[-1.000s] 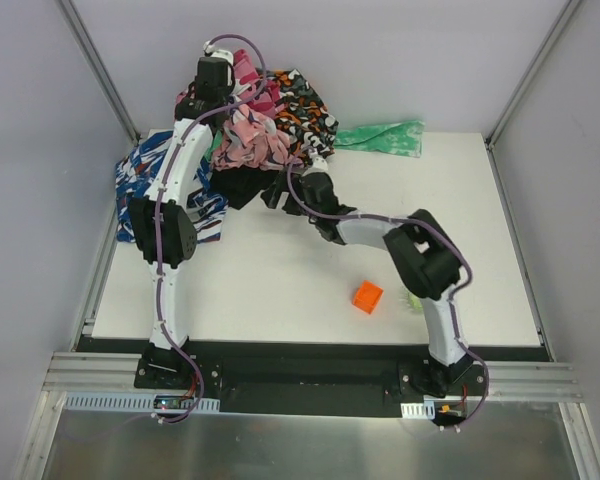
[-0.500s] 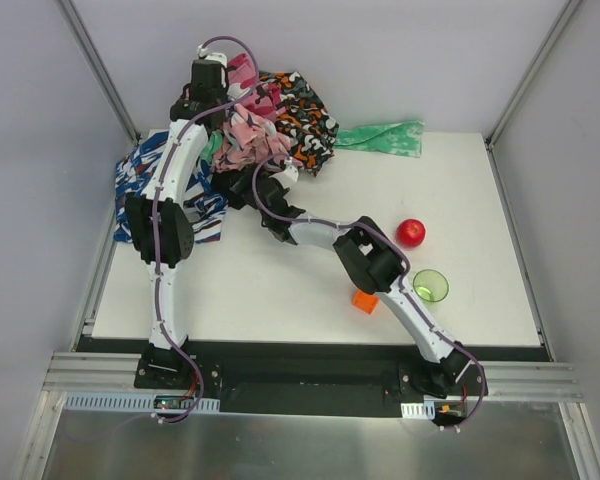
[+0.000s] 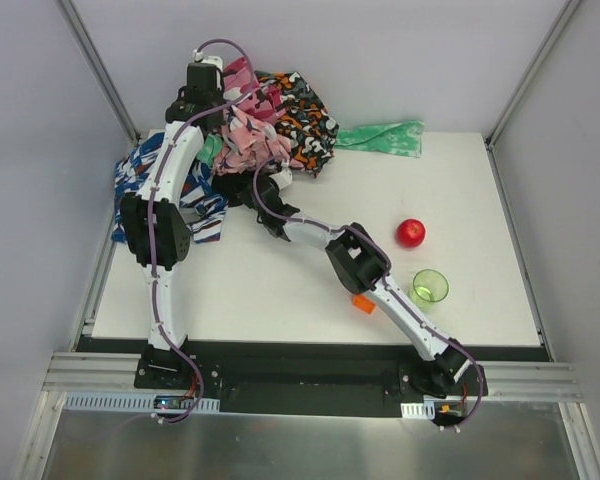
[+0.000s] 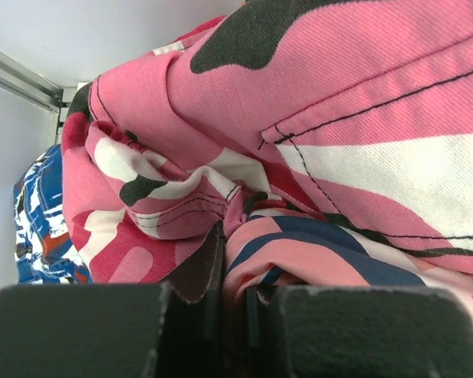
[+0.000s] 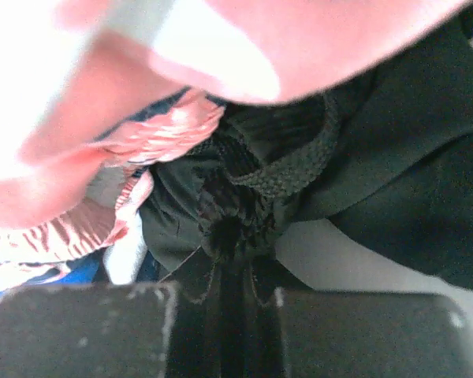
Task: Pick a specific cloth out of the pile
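The pile point(image 3: 270, 125) sits at the table's back left. The black cloth point(image 3: 242, 190) pokes out from under the pile's front edge. My right gripper point(image 3: 265, 187) reaches into it. In the right wrist view the right gripper point(image 5: 236, 307) is shut on a bunched fold of the black cloth point(image 5: 394, 181) beside its braided cord point(image 5: 292, 169). My left gripper point(image 3: 228, 118) is at the top of the pile. In the left wrist view it point(image 4: 235, 315) is shut on the pink floral cloth point(image 4: 299, 118), holding it up off the black one.
A red ball point(image 3: 411, 232), a green cup point(image 3: 430, 286) and an orange block point(image 3: 363, 303) lie on the right half of the table. A green cloth point(image 3: 385, 137) lies at the back. A blue-white-red cloth point(image 3: 135, 180) hangs at the left edge, and an orange-black-white cloth point(image 3: 300, 115) tops the pile.
My right arm stretched out toward the pile and its jaws closed on the black cloth, uncovering the ball and cup. The left gripper drew the pink cloth slightly to the left.
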